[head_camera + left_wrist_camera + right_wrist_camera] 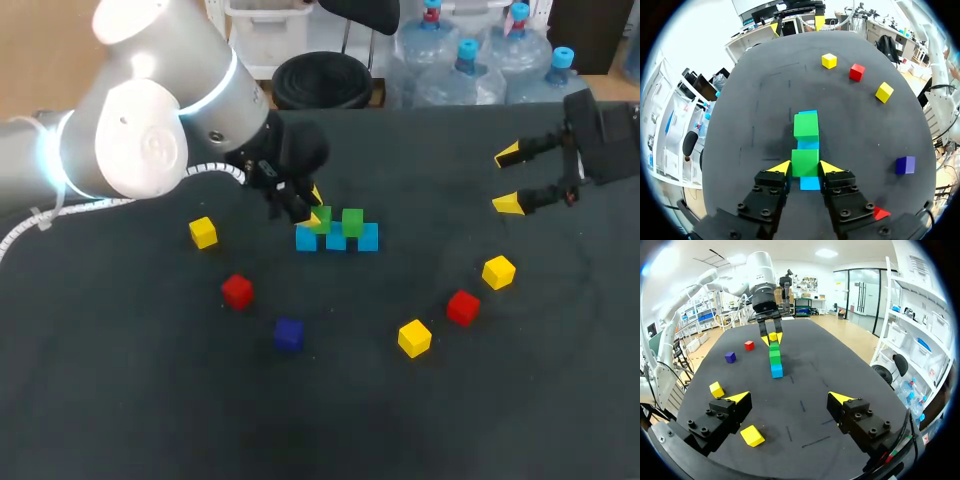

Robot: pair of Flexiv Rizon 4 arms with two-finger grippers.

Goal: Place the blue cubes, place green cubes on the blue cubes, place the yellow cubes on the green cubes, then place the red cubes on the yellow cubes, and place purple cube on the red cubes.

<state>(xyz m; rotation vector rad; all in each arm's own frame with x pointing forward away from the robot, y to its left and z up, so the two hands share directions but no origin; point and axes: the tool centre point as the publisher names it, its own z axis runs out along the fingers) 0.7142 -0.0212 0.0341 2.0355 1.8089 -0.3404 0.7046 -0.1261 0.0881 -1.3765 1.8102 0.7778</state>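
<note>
Left wrist view: a green cube on the blue row, ready to let go

The left gripper has its two fingers against both sides of a green cube, so it seems closed on it. This cube sits on the near and middle blue cubes. I judge that the step in hand is to release it. To do this well, the cube should lie flat and in line with the other green cube just ahead, which stands on the same row. The fingers should then open only a little and the arm should rise straight up, because a sideways pull could push the small row apart.

The right gripper hangs over the right part of the table, wide open, with nothing in it.

Count, from the head view:
- three blue cubes, in one row with small gaps
- two green cubes on them
- three yellow cubes
- two red cubes
- one purple cube

Yellow, red and purple lie loose on the table, apart from the row.
</note>
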